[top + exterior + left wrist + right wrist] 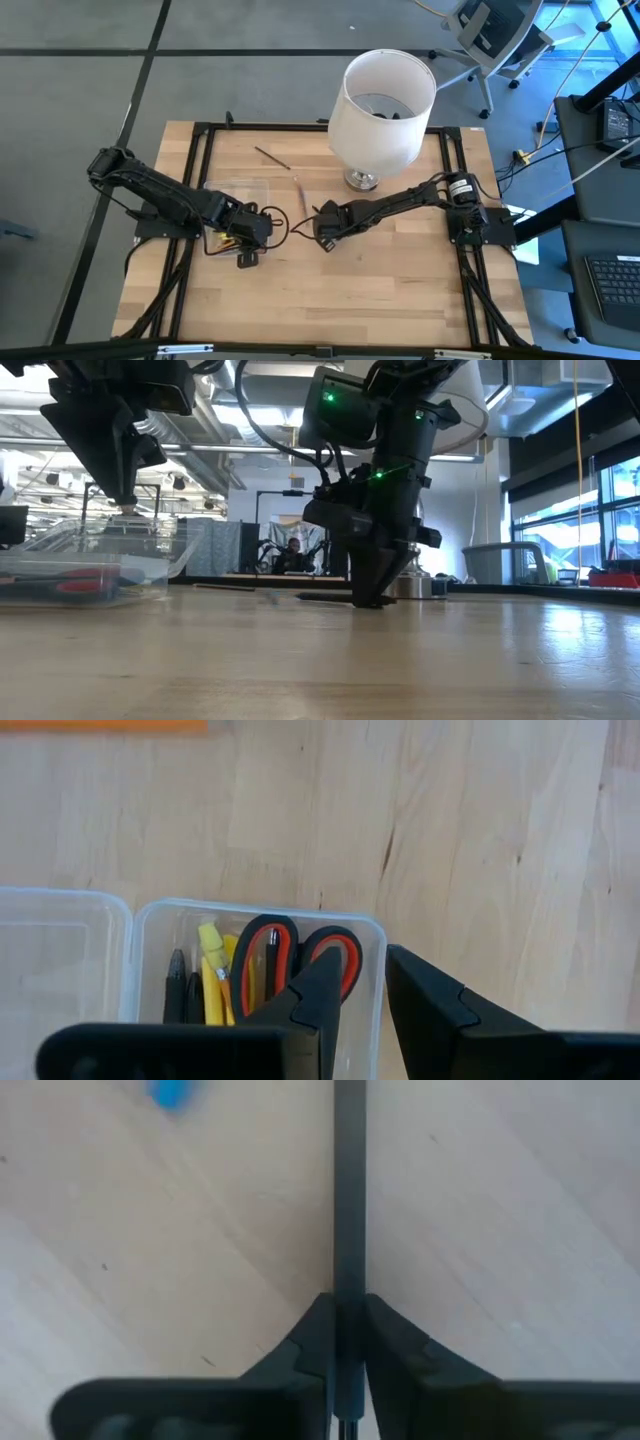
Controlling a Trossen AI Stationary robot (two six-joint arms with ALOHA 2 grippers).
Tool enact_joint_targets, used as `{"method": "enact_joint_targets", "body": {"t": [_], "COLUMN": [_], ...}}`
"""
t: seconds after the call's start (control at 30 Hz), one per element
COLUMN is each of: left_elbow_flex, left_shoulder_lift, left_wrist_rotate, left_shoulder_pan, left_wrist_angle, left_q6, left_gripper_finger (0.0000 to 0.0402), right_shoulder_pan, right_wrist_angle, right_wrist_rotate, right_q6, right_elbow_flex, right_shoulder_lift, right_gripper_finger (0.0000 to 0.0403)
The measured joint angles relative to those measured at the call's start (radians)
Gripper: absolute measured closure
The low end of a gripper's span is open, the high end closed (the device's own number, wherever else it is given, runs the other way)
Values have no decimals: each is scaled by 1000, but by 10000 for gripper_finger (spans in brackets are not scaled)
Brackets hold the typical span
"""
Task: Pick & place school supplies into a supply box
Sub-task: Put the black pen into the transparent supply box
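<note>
The clear supply box [262, 907] sits left of the table's centre [240, 190] and holds red-handled scissors [345, 955], yellow pencils [211, 982] and black pens. My left gripper [363, 960] hovers open over one end of the box [90, 555], one finger above the scissors and the other outside the box wall. My right gripper [347, 1315] stands at the table's centre [325, 238], pointing down, shut on a thin dark pen [349, 1190]. A brown pencil [270, 157] and a pinkish one [300, 187] lie flat on the wood farther back. My right gripper pinches the dark pen's shaft [349, 1280] between its two fingers, one finger on each side, across its length. It comes from above, pointing down [372, 590]. The pen [320, 597] lies level at the table top and runs on past the fingers.
The big white lampshade [385, 105] stands on its metal base behind the right gripper. A second clear plastic part [60, 950] adjoins the box. The blue end of a pen or pencil lies on the wood. Black frame rails [195, 180] run along the table's sides. Bare wood fills the near half.
</note>
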Motion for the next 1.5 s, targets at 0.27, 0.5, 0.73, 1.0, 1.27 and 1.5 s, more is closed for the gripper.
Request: {"method": "enact_joint_targets", "body": {"t": [0.27, 0.5, 0.73, 1.0, 1.27, 1.5], "left_elbow_flex": [0, -6, -54, -137, -204, -205], "left_shoulder_lift": [0, 0, 0, -41, -51, -61], "left_wrist_rotate": [-1, -9, -93, -179, -170, -194], "left_shoulder_pan": [0, 0, -3, 1, 1, 6], "left_wrist_angle": [0, 123, 300, 470, 946, 1077], "left_q6": [-51, -84, -80, -102, 37, 100], "left_gripper_finger": [327, 327, 327, 327, 326, 326], "right_shoulder_pan": [1, 9, 19, 35, 71, 95], "right_wrist_angle": [-29, -55, -2, 60, 271, 343], "right_wrist_rotate": [-25, -92, -83, 67, 101, 95], "right_q6": [-54, -148, -243, -255, -333, -374], "right_elbow_flex": [-3, -11, -3, -1, 1, 2], "right_shoulder_lift": [-25, -108, -227, -374, -445, -444], "right_gripper_finger": [355, 359, 355, 354, 355, 354]}}
